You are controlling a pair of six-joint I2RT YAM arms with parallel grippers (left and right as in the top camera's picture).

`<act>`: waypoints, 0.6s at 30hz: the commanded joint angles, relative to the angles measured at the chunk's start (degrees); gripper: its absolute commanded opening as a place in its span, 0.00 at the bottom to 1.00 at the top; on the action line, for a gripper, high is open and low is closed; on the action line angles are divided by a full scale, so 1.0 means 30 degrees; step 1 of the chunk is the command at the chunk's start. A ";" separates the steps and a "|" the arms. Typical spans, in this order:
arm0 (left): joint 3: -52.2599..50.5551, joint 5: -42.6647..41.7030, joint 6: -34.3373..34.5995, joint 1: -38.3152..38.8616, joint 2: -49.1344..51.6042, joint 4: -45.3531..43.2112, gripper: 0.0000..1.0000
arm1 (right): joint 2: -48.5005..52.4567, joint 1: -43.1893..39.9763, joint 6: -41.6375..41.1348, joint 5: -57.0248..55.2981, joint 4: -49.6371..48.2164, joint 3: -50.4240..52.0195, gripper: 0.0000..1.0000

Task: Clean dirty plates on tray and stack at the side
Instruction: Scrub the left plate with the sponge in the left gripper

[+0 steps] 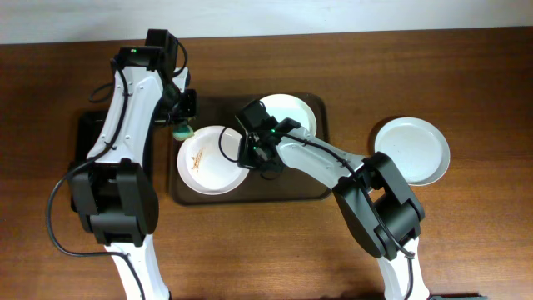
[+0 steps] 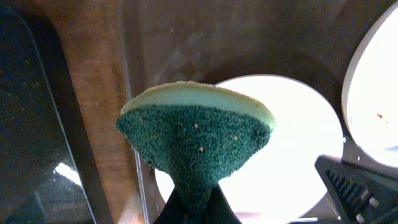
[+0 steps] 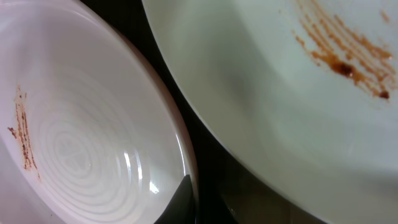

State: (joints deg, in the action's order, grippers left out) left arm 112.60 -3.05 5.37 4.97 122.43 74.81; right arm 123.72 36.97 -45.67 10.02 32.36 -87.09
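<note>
The dark brown tray (image 1: 283,188) holds two white plates. The left plate (image 1: 208,162) has an orange-brown smear; the back plate (image 1: 293,115) lies behind it. A third plate (image 1: 410,151) rests on the table at the right. My left gripper (image 1: 181,125) is shut on a green sponge (image 2: 193,137) above the left plate's (image 2: 298,143) far-left rim. My right gripper (image 1: 255,152) sits between the tray's two plates. One finger (image 3: 186,202) lies inside the rim of a smeared plate (image 3: 81,143); the other finger is hidden. A streaked plate (image 3: 261,93) is beside it.
A smaller black tray (image 1: 87,133) lies left of the brown tray, under the left arm, and shows in the left wrist view (image 2: 31,124). The right gripper's black body (image 2: 360,193) is across the left plate from the sponge. The table is brown wood.
</note>
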 commanded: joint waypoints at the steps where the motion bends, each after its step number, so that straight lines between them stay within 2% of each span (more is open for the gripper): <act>1: -0.0058 -0.0335 -0.0393 0.0583 -0.0095 0.0758 0.01 | 0.0503 -0.0117 -0.0087 -0.0612 -0.0160 0.0204 0.04; 5: -0.0729 0.0168 -0.0903 0.1035 -0.0095 0.1763 0.01 | 0.0503 -0.0481 0.0648 -0.0612 0.0146 0.0211 0.04; 8: -0.2674 0.0969 -0.0882 0.1166 -0.0095 0.0969 0.01 | 0.0503 -0.0583 0.1144 -0.0612 0.0364 0.0211 0.04; 13: -0.6936 0.0911 -0.1093 0.1151 -0.0095 -0.4131 0.01 | 0.0503 -0.0583 0.1530 -0.0554 0.0415 0.0211 0.04; 18: -0.9318 0.0444 -0.2361 0.1180 -0.0095 -0.7453 0.01 | 0.0503 -0.0583 0.1596 -0.0546 0.0401 0.0211 0.04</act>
State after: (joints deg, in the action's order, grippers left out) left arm 88.53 -1.06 1.52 8.56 122.23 56.27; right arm 123.81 35.64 -41.82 10.00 32.77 -87.09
